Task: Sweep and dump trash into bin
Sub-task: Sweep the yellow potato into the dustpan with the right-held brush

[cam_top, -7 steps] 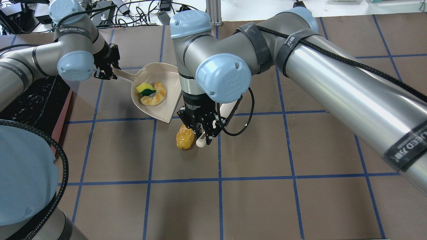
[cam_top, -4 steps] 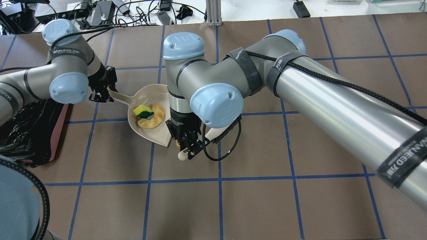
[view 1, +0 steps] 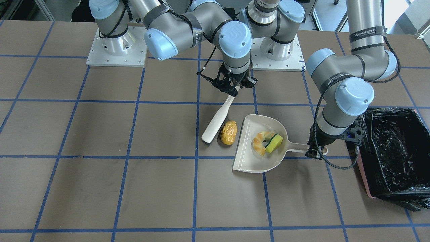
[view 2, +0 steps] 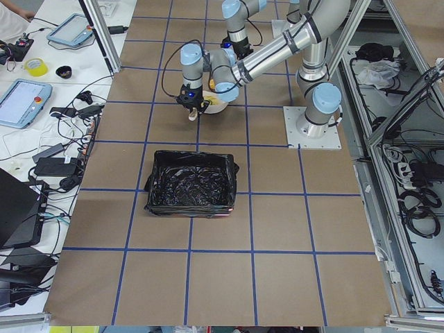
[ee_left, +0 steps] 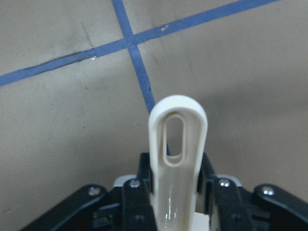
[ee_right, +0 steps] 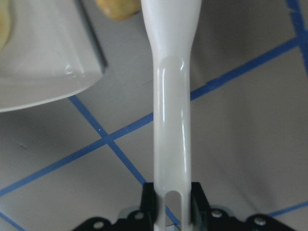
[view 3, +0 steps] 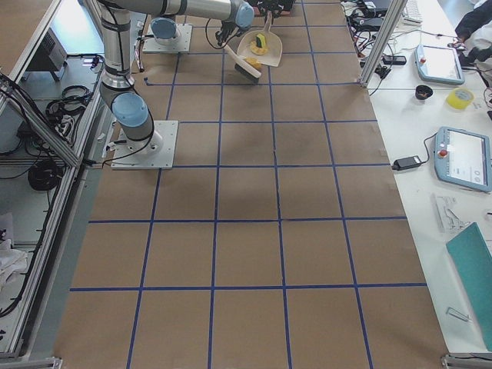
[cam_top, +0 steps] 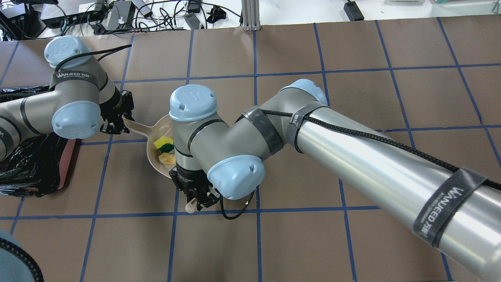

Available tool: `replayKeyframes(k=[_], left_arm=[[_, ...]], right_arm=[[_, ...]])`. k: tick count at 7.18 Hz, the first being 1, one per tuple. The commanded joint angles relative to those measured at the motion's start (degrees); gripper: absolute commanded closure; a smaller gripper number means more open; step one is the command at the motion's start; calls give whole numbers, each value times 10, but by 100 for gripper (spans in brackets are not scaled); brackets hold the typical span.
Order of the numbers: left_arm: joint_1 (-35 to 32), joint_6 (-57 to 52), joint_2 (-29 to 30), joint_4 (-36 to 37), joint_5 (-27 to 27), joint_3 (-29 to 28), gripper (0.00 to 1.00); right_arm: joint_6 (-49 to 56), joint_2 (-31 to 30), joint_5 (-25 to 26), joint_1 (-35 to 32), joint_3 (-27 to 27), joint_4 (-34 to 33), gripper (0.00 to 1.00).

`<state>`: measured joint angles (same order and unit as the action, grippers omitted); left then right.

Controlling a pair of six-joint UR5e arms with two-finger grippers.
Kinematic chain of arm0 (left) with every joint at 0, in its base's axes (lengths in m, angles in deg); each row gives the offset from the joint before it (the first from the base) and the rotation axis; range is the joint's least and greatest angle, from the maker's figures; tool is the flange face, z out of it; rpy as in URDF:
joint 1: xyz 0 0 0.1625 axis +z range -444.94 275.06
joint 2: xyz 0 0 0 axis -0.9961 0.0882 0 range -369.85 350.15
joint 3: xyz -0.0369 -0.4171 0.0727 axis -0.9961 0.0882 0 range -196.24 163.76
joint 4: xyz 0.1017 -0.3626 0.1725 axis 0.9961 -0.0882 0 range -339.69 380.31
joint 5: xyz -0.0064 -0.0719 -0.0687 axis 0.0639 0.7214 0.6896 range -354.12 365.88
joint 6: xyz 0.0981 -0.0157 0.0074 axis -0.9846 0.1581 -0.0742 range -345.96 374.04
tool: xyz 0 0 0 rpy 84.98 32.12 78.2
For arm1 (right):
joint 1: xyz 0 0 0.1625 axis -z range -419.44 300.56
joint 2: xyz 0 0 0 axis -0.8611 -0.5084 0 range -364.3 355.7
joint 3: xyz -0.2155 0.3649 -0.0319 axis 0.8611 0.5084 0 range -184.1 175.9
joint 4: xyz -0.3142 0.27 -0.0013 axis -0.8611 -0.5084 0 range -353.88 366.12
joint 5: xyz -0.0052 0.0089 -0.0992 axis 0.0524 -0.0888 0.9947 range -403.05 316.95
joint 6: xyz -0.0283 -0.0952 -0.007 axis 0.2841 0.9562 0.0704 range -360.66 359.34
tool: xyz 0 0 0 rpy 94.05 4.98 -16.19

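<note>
Starting at the left of the front-facing view: the right gripper (view 1: 231, 90), fingers clamped on the top end of a white brush (view 1: 216, 122), handle slanting down and away to the brush head resting on the brown table (view 1: 100, 134). Just right of that head, the orange-yellow bun (view 1: 228, 132), loose on the table, well apart from the right gripper and outside the pan; contact with the brush too close to judge. Then a narrow gap, and the straight open lip of the beige dustpan (view 1: 250, 161), lying flat on the table. Inside it, toward the back wall, the curved tan pastry (view 1: 259, 143), with the yellow-and-green sponge (view 1: 274, 142) lying against its right side. Further right, at the end of the pan's handle, the left gripper (view 1: 314, 153), closed tight around the looped tip, plain in the left wrist view; pastry and sponge near it, not touching. At far right, the pink bin (view 1: 364, 181), lined with a crinkled black bag (view 1: 393, 151), just beside the left gripper and apart from the dustpan.
</note>
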<state>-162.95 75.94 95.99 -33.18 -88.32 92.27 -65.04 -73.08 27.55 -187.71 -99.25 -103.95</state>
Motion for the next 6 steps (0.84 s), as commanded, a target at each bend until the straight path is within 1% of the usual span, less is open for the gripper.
replayKeyframes(k=[1, 3, 4, 5, 6], left_arm=[[0, 3, 0, 2, 1, 0, 100], [0, 4, 1, 2, 2, -4, 100], [-2, 3, 0, -2, 8, -4, 100], [-3, 1, 0, -2, 19, -5, 100], [-3, 1, -1, -4, 43, -6, 100]], right_arm=[[171, 27, 5, -30, 7, -84, 100], [213, 30, 13, -29, 29, -71, 100], [213, 25, 57, -15, 30, -47, 100], [212, 16, 73, 5, 30, -28, 100], [220, -5, 82, 30, 31, 23, 100]])
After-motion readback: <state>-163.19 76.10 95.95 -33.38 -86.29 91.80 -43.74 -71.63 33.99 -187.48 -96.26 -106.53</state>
